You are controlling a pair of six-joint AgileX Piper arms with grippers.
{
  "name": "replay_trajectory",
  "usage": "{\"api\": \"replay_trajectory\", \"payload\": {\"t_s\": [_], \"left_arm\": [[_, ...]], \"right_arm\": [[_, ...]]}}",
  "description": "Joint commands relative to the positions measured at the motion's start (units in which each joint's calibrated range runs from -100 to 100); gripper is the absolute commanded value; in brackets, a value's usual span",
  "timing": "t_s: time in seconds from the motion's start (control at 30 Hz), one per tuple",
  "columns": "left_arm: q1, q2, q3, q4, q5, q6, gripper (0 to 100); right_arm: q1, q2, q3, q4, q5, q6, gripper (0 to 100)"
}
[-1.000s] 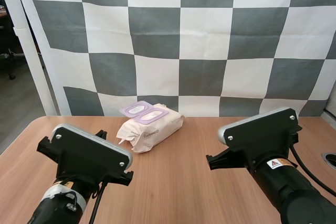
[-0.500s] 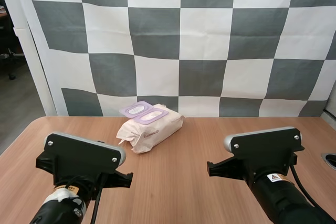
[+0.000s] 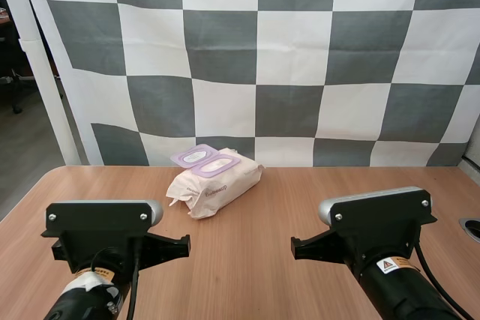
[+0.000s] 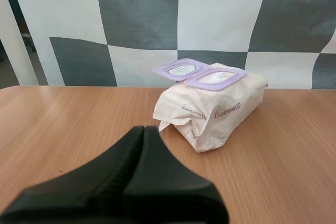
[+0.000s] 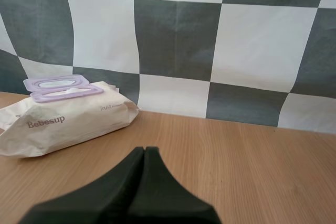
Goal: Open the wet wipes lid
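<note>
Item: wet wipes pack (image 4: 212, 113) is lying on table (image 4: 58, 114), ahead-right of left gripper (image 4: 144, 129) and ahead-left of right gripper (image 5: 145, 150), well apart from both. Its lid (image 4: 180, 70) is already sitting flipped back. Both grippers' fingers are pressed together. Judgement: no further grasp req'd; avoid nudging pack.

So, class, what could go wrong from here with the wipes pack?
1. The lid already looks flipped back; another pull could strain its hinge.
2. The pack lies unheld on the table: a push from the shut left gripper or right gripper might just slide it.
</note>
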Motion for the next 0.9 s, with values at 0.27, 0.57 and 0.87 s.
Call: {"api": "replay_trajectory", "payload": {"t_s": [0.27, 0.57, 0.87], "left_arm": [[0.0, 0.0, 0.0, 0.06, 0.62, -1.18, 0], [-0.16, 0.0, 0.0, 0.28, 1.75, -3.66, 0], [-1.04, 0.0, 0.0, 0.39, 1.88, -3.66, 0]], "right_arm": [[-0.1, 0.0, 0.0, -14.01, 9.8, 9.08, 0], [-0.8, 0.0, 0.0, -18.81, 9.95, 17.77, 0], [-0.49, 0.0, 0.0, -18.81, 9.95, 18.28, 0]]}}
